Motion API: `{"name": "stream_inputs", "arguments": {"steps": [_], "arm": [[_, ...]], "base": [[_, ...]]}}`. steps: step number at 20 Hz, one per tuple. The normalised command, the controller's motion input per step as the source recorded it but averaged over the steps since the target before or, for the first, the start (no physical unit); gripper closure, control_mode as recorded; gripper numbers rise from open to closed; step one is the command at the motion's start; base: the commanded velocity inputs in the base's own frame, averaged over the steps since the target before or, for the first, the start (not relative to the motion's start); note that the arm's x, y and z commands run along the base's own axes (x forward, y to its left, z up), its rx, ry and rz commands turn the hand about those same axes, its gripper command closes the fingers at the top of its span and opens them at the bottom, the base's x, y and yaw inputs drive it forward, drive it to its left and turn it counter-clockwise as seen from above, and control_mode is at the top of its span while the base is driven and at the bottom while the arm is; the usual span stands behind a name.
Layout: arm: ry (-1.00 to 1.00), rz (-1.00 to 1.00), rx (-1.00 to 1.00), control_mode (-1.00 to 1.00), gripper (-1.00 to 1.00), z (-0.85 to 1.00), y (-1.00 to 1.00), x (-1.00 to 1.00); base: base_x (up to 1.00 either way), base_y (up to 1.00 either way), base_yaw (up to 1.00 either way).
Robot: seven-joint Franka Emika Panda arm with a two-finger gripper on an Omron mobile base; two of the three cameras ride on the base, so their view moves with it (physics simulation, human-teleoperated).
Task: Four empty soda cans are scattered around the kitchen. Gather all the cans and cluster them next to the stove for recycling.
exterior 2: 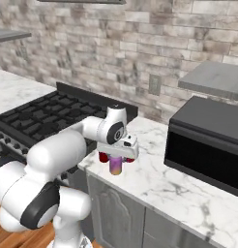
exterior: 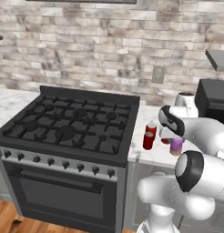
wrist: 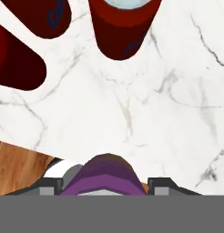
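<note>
Where the brick wall [exterior: 100,50] fills the back of both base views, the stove [exterior: 68,127] is the largest thing before it, wide and black-grated, with a silver knob strip and a dark oven door; in the left base view it covers the middle and the 9 o'clock side. Just beside its right edge runs the white marble bench [exterior 2: 188,193], which in the right base view stretches from the centre toward 4 o'clock; on it, at 3 o'clock in that view, stands the black microwave [exterior 2: 208,140], well apart from the cans. The white arm [exterior 2: 58,155] reaches from 7 o'clock to the centre of the right base view; its end effector [exterior 2: 119,156] points down over the bench near the stove, closed on the purplish-pink soda can [exterior 2: 115,166], which stands upright with its base on or just above the marble; I cannot tell which. In the hand view that can shows at 6 o'clock between the two dark finger tips [wrist: 155,185]. Red soda cans [exterior: 149,136] stand upright just beside it, between it and the stove; the hand view shows three red bodies at 10 to 12 o'clock, close together.
</note>
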Motion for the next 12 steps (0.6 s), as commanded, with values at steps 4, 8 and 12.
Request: {"name": "stream_inputs", "arguments": {"steps": [4, 8, 12], "arm": [[0.0, 0.0, 0.0, 1.0, 1.0, 0.0, 0.0, 0.0], [0.0, 0.0, 0.0, 1.0, 1.0, 0.0, 0.0, 0.0], [0.0, 0.0, 0.0, 1.0, 1.0, 0.0, 0.0, 0.0]], "base": [[0.49, -0.03, 0.04], [0.25, 0.16, 0.03], [0.25, 0.1, 0.0]]}}
